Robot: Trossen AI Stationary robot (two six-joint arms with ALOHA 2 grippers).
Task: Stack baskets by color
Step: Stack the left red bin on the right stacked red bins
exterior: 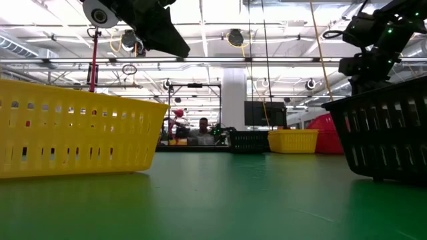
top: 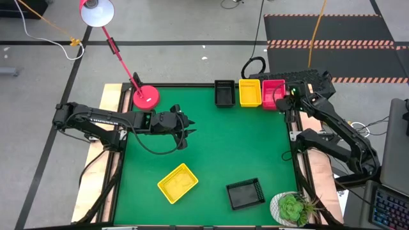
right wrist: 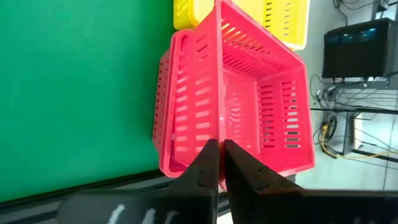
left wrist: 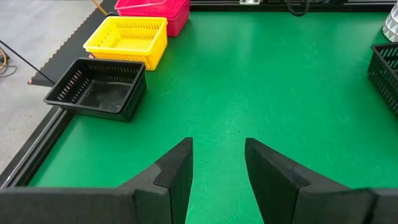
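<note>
Nearest the table's front edge lie 2 loose trays: a yellow slotted plastic basket [top: 177, 183] and a black slotted plastic basket [top: 245, 193], well apart. Mid-table, the left gripper [top: 183, 129] hovers with fingers parted, grasping nothing. At the far edge, black, yellow and pink stacks stand in a row; the right gripper [right wrist: 220, 163] is clenched on the thin side wall of the pink slotted plastic basket [right wrist: 239, 99]. These trays look light, fairly stiff and slick, best pinched at the rim.

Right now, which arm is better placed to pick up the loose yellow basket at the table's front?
Probably the left. The left gripper is open, empty, and nearer the loose yellow basket. The right gripper is shut on the red basket's wall.
</note>
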